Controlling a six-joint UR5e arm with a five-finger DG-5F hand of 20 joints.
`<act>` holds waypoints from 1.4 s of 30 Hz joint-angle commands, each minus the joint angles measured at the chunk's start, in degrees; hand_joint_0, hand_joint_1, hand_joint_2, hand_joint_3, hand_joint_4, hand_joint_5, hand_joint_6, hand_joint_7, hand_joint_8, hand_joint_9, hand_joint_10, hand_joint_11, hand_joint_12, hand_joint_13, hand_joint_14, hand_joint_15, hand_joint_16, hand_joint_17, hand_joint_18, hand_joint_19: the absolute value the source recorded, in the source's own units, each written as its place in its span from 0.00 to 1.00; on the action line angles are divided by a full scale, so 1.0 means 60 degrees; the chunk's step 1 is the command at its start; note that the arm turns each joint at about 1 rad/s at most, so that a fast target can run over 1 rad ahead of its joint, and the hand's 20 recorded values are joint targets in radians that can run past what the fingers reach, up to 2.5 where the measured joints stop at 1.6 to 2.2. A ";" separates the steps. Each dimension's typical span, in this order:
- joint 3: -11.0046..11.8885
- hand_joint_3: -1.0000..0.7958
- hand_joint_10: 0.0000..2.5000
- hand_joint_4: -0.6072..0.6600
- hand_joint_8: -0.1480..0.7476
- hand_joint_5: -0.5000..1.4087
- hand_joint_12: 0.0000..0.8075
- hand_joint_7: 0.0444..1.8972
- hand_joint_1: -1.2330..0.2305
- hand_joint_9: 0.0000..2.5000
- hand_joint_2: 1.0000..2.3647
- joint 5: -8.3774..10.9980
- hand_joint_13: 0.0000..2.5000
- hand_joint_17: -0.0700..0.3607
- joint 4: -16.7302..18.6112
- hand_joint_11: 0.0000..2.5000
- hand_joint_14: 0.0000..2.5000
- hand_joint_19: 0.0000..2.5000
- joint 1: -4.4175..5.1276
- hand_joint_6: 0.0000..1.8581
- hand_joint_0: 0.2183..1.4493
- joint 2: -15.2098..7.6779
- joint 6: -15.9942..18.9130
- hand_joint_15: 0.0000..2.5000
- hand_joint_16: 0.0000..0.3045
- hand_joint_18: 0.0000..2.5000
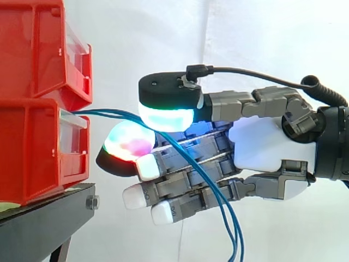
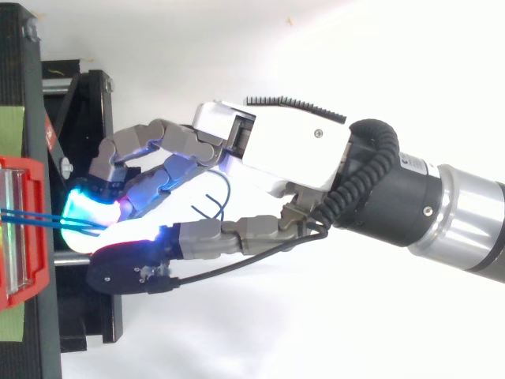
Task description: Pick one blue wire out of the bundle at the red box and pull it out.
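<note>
Thin blue wires (image 1: 106, 113) run from the red box (image 1: 32, 147), then droop downward.

The hand (image 1: 262, 144) is showing a white palm shell and grey segmented fingers. Its black-backed fingertips (image 1: 166, 117) are glowing cyan, green and red. The arm (image 2: 465, 233) is presenting a black wrist section and a silver sleeve.

Bright, even light fills both views, leaving only faint grey folds on the white curtain (image 1: 262, 33). In the top view glare bleaches the background toward 6 o'clock. The fingertips (image 1: 166, 117) of the hand (image 1: 267, 144) glow cyan and red, flaring white at 9 o'clock there.
</note>
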 commanded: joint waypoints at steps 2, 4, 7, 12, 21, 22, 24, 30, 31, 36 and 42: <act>0.0000 0.56 0.00 0.60 0.63 0.17 0.60 0.53 0.35 0.37 0.01 0.0000 0.34 0.52 -0.0024 0.25 0.00 0.17 0.0003 0.50 0.31 0.0027 0.0011 0.15 0.22 0.31; 0.0000 0.56 0.01 0.58 0.63 0.17 0.60 0.53 0.35 0.37 0.02 0.0000 0.34 0.51 -0.0097 0.26 0.00 0.17 0.0003 0.50 0.32 0.0027 0.0025 0.15 0.22 0.31; 0.0015 0.56 0.01 0.57 0.63 0.17 0.59 0.52 0.34 0.37 0.02 0.0014 0.34 0.51 -0.0536 0.27 0.00 0.17 0.0033 0.50 0.32 0.0056 0.0098 0.15 0.22 0.32; 0.0000 0.57 0.01 0.55 0.63 0.16 0.58 0.52 0.33 0.38 0.02 -0.0015 0.35 0.51 -0.1415 0.28 0.00 0.17 0.0047 0.50 0.33 0.0188 0.0172 0.16 0.22 0.32; 0.0015 0.53 0.01 0.59 0.63 0.16 0.58 0.51 0.32 0.38 0.02 -0.0044 0.35 0.50 -0.2162 0.30 0.01 0.18 -0.0011 0.50 0.34 0.0466 0.0347 0.16 0.21 0.32; 0.0000 0.53 0.01 0.60 0.63 0.16 0.58 0.52 0.32 0.38 0.02 -0.0044 0.35 0.50 -0.2353 0.30 0.01 0.18 -0.0026 0.49 0.33 0.0540 0.0304 0.16 0.21 0.32; 0.0000 0.53 0.01 0.60 0.64 0.16 0.58 0.54 0.32 0.38 0.02 -0.0044 0.35 0.50 -0.2631 0.30 0.01 0.18 -0.0026 0.49 0.33 0.0627 0.0274 0.16 0.21 0.32; 0.0015 0.54 0.01 0.64 0.66 0.16 0.60 0.56 0.34 0.38 0.02 -0.0015 0.35 0.51 -0.2675 0.30 0.00 0.18 -0.0041 0.49 0.33 0.0686 0.0274 0.16 0.22 0.32; 0.0015 0.54 0.01 0.65 0.66 0.16 0.60 0.56 0.34 0.37 0.01 0.0000 0.35 0.51 -0.2660 0.30 0.00 0.17 -0.0041 0.49 0.33 0.0686 0.0260 0.17 0.22 0.32; 0.0161 0.44 0.01 0.72 0.64 0.16 0.58 0.52 0.33 0.36 0.01 -0.0044 0.33 0.49 -0.2690 0.31 0.01 0.17 -0.0070 0.48 0.36 0.0701 0.0245 0.16 0.21 0.30; 0.0454 0.38 0.01 0.76 0.65 0.16 0.58 0.53 0.35 0.36 0.01 -0.0059 0.33 0.49 -0.2895 0.34 0.01 0.18 -0.0143 0.47 0.35 0.0701 0.0069 0.17 0.21 0.30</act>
